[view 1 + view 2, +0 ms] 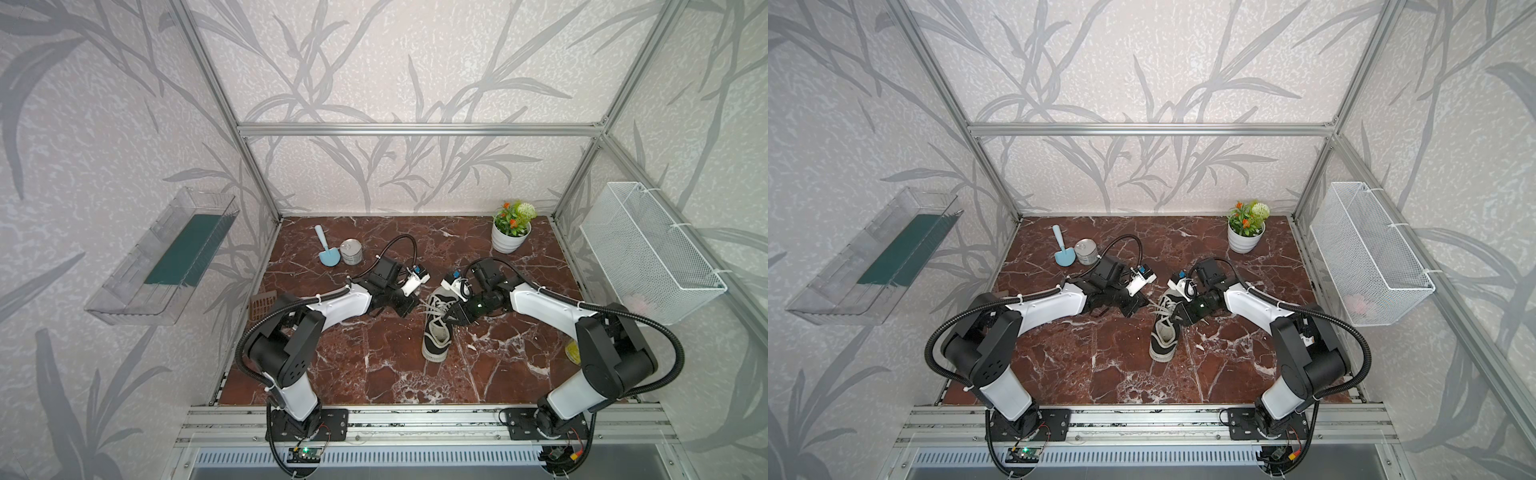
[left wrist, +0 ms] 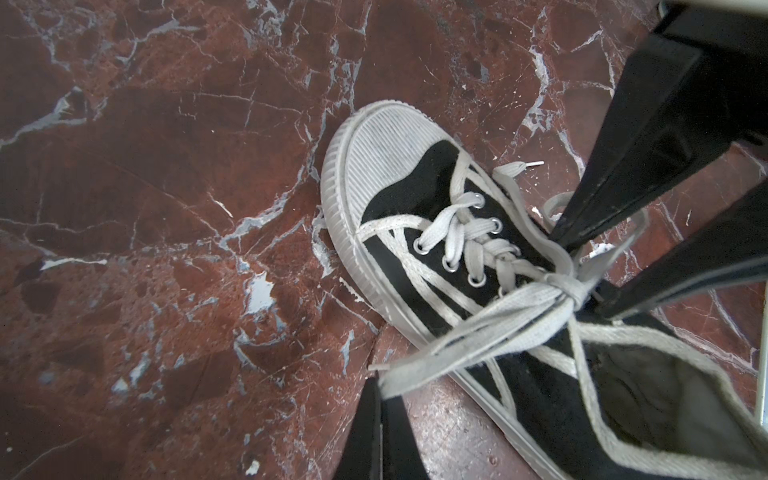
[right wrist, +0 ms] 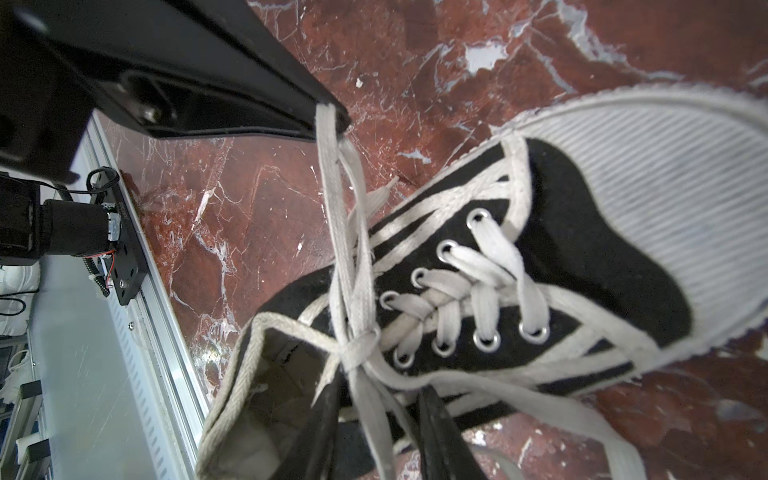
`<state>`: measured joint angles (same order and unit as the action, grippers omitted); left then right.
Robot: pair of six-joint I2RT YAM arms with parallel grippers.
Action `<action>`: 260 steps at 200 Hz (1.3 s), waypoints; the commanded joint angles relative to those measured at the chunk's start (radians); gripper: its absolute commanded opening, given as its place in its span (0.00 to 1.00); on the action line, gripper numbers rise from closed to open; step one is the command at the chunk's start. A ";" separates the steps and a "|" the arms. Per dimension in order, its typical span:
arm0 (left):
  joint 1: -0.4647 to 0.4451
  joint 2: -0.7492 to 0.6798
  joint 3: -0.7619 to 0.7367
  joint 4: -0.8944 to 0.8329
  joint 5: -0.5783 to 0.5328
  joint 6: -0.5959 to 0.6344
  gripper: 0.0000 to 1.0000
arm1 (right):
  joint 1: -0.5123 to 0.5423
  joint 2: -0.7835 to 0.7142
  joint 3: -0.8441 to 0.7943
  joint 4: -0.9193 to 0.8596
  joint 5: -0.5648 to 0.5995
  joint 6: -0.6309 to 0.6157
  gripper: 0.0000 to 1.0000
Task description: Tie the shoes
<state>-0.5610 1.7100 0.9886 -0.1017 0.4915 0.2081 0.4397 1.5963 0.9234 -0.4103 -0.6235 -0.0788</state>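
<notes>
A black canvas shoe with a white toe cap lies mid-table in both top views, toe toward the back. Its white laces meet in a knot above the tongue. My left gripper is shut on a lace loop pulled out to the shoe's left side; its tip pinching the loop also shows in the right wrist view. My right gripper sits at the knot. Its fingers stand apart on either side of another lace strand, with gaps showing.
A blue scoop and a tin can sit at the back left. A potted plant stands at the back right. A wire basket hangs on the right wall and a clear tray on the left.
</notes>
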 commanded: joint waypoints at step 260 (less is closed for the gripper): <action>0.007 -0.019 0.074 -0.088 -0.150 0.039 0.00 | 0.024 -0.104 -0.046 -0.058 0.158 0.039 0.00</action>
<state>-0.5625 1.6951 1.0283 -0.1669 0.4156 0.2317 0.4679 1.4849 0.8814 -0.4137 -0.5011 -0.0715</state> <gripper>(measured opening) 0.048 0.050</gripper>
